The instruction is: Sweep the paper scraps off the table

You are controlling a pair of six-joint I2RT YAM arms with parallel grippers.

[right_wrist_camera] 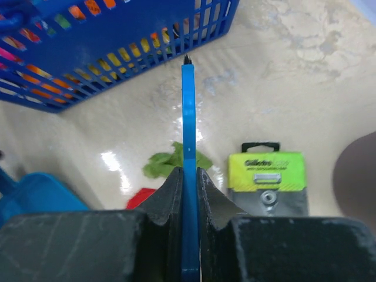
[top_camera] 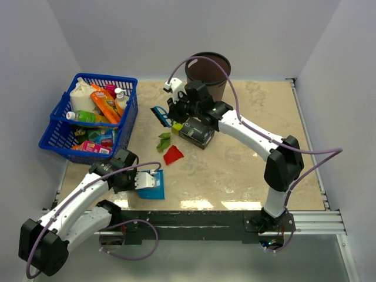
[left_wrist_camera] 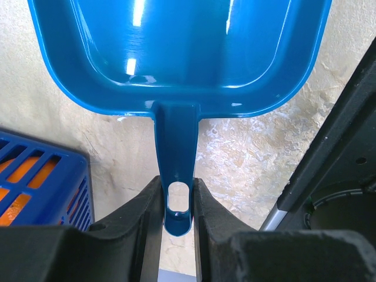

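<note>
A green paper scrap [top_camera: 164,141] and a red paper scrap [top_camera: 173,154] lie mid-table on the beige table [top_camera: 247,164]. My right gripper [top_camera: 177,110] is shut on a thin blue brush [top_camera: 158,114], held just behind the scraps. In the right wrist view the brush handle [right_wrist_camera: 188,129] runs between the fingers [right_wrist_camera: 168,194]; the green scrap [right_wrist_camera: 160,164] and red scrap [right_wrist_camera: 138,198] lie beneath it. My left gripper [top_camera: 143,179] is shut on the handle [left_wrist_camera: 176,176] of the blue dustpan [top_camera: 155,184], near the front edge. The pan [left_wrist_camera: 176,47] looks empty.
A black-and-lime box [top_camera: 197,131] lies beside the scraps, right of the brush; it also shows in the right wrist view [right_wrist_camera: 268,176]. A blue basket [top_camera: 91,111] of goods stands at the left. A brown bin [top_camera: 208,75] stands at the back. The front rail [top_camera: 194,220] runs along the near edge.
</note>
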